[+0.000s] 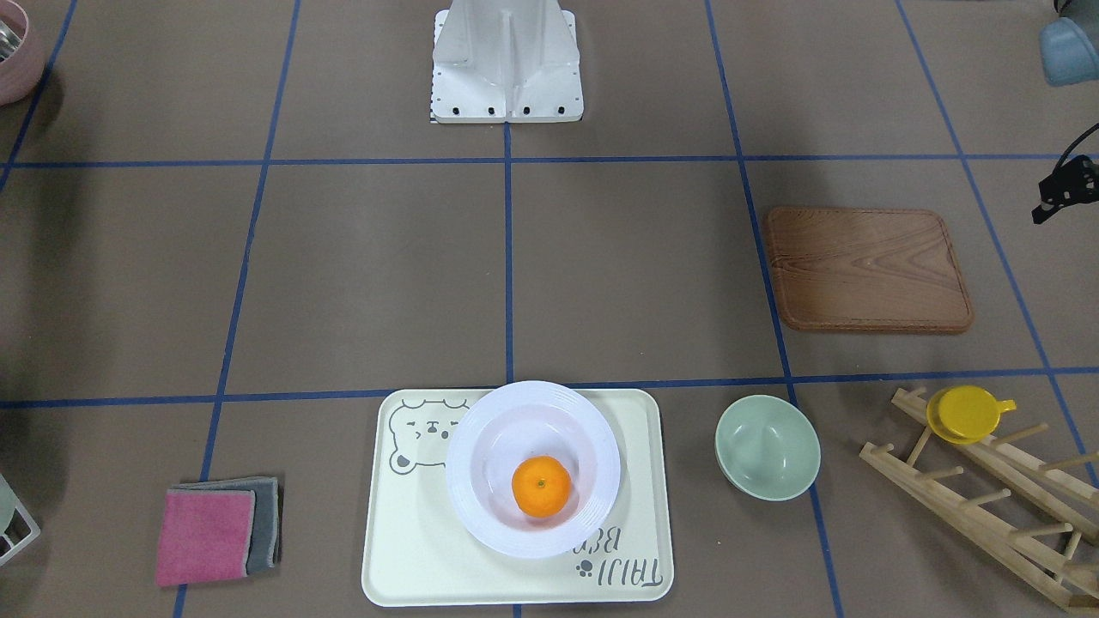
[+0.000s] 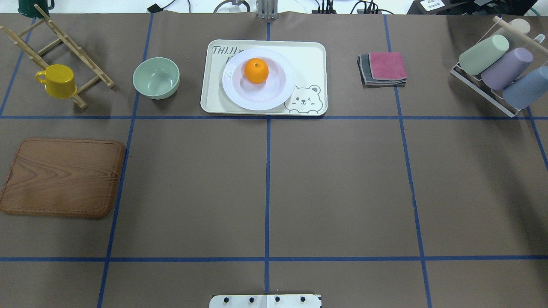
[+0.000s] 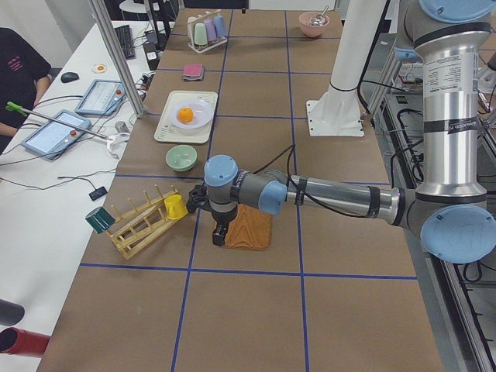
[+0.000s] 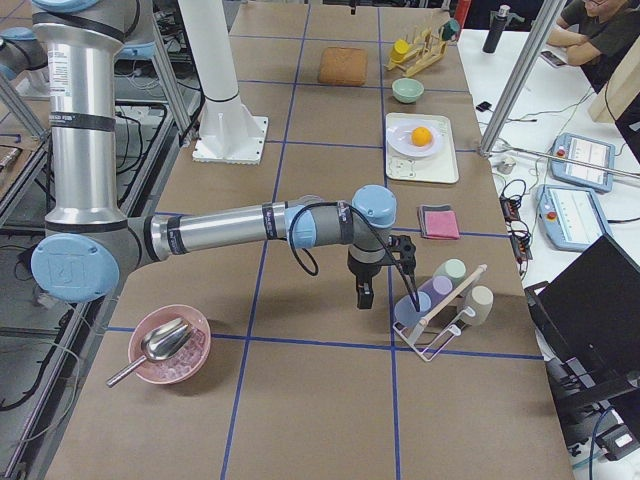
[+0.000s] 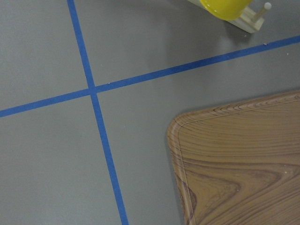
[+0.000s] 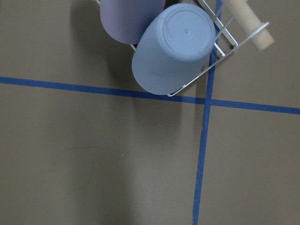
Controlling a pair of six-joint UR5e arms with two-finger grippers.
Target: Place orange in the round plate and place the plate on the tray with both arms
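Observation:
The orange (image 1: 542, 486) lies in the white round plate (image 1: 468, 468), and the plate rests on the cream tray (image 1: 403, 549) with the bear drawing, at the table's far edge from the robot. The overhead view shows the same: orange (image 2: 256, 71), plate (image 2: 233, 87), tray (image 2: 308, 55). My left gripper (image 3: 219, 236) hangs over the wooden board's end, far from the tray. My right gripper (image 4: 362, 298) hangs beside the wire cup rack. Both are open.
A mint-green bowl (image 1: 767, 446), a wooden board (image 1: 867, 270) and a wooden rack with a yellow cup (image 1: 966, 414) are on my left side. Folded cloths (image 1: 215, 530) and a wire rack of pastel cups (image 2: 496, 68) are on my right. A pink bowl (image 4: 168, 345) holds a scoop.

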